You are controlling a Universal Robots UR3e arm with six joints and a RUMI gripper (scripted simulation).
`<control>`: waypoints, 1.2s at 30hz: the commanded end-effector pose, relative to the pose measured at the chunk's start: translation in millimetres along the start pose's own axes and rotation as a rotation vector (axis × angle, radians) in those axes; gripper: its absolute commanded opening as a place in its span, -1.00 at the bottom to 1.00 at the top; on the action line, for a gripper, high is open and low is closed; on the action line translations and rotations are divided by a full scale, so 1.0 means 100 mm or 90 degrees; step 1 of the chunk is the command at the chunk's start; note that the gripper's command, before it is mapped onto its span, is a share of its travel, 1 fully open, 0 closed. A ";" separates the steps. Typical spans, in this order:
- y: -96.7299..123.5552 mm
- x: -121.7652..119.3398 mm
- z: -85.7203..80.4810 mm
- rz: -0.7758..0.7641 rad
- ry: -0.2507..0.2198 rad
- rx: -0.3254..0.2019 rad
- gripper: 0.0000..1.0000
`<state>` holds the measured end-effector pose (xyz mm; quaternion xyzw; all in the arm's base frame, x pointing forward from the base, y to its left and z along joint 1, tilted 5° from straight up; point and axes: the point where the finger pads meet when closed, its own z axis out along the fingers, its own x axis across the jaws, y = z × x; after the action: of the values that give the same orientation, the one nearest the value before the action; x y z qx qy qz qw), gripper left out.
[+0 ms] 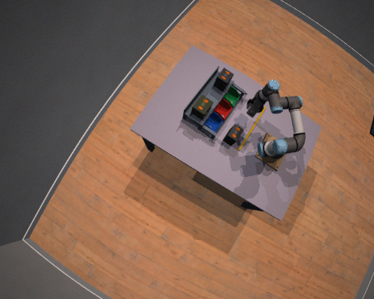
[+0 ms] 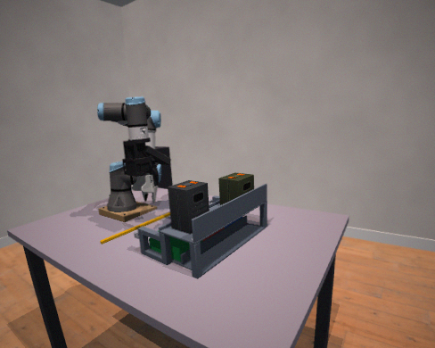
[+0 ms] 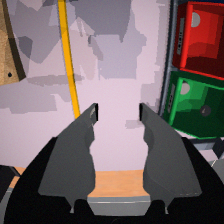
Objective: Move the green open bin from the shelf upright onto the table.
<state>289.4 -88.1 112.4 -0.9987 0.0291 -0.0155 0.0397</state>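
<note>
A green bin (image 1: 231, 96) (image 2: 179, 251) (image 3: 197, 112) sits in the lower front row of a gray shelf (image 1: 216, 95) (image 2: 231, 214) (image 3: 164, 87), beside a red bin (image 1: 222, 109) (image 3: 207, 42), with a blue bin (image 1: 213, 122) at the row's other end. A dark round item shows inside the green one in the wrist view; its other contents are too small to tell.

Above the table (image 1: 164, 103) (image 2: 253, 303) (image 3: 116, 137), the robot's fingers (image 1: 251, 113) (image 2: 150, 200) point down, parted by a moderate gap and gripping nothing. The wrist view frames them between a yellow stick (image 1: 252, 129) (image 2: 135, 227) (image 3: 69, 65) and the shelf, clear of the green bin.

Up on the shelf stand a dark gray box (image 1: 224, 80) (image 2: 188, 207), near the green bin's end, and an olive box (image 1: 202, 107) (image 2: 236, 188), both with orange marks on top. A second dark box (image 1: 233, 135) stands on the table between the shelf and the stick. The arm rises from a wooden base (image 1: 276, 167) (image 2: 115, 214) (image 3: 9, 60) on the stick's far side from the bins.
</note>
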 end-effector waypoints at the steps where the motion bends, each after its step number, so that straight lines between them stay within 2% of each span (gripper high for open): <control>1: 0.03 0.07 0.00 0.000 -0.004 -0.001 -0.47; 6: 0.03 0.07 0.00 0.000 -0.004 -0.001 -0.47; 11: 0.18 0.53 0.01 0.000 -0.004 -0.001 -0.47; 23: 0.18 0.53 0.01 0.000 -0.004 -0.001 -0.47; 28: 0.34 1.05 0.01 0.000 -0.004 -0.001 -0.47; 36: 0.34 1.05 0.01 0.000 -0.004 -0.001 -0.47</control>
<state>387.3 -125.5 110.2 -0.9987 0.0295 -0.0172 0.0379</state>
